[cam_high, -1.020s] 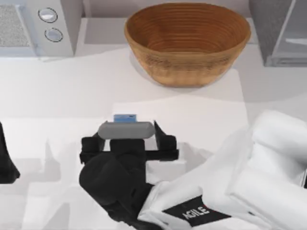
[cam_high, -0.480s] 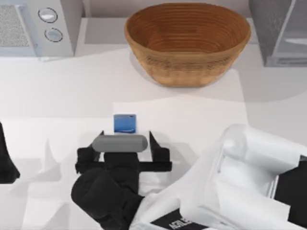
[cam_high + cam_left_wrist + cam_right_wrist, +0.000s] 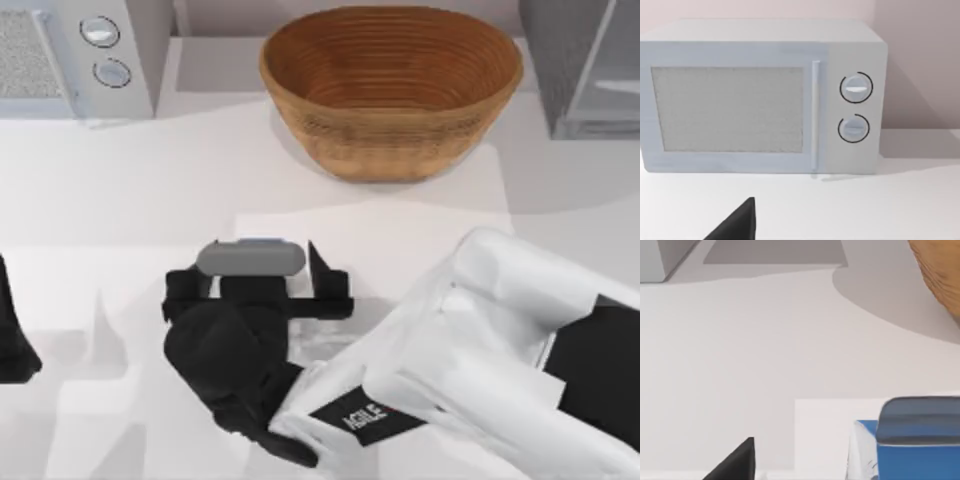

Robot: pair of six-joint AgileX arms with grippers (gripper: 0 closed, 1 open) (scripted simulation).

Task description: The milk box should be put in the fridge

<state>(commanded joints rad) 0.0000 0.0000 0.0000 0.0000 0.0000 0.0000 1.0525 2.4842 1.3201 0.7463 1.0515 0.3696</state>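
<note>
The right gripper [image 3: 258,255] is low over the middle of the bench [image 3: 150,190], on the near side of the basket [image 3: 390,90]. Its fingers [image 3: 320,275] are spread wide and pinch nothing. The milk box [image 3: 917,445] stands upright on the bench right at this gripper. In the right wrist view the box sits to one side of a dark fingertip [image 3: 737,462] and apart from it. Whether the other finger touches it cannot be told. The fridge [image 3: 560,70] stands at the far right corner, well apart from the box. The left gripper [image 3: 12,340] is parked at the bench's left edge, facing the microwave [image 3: 760,100].
</note>
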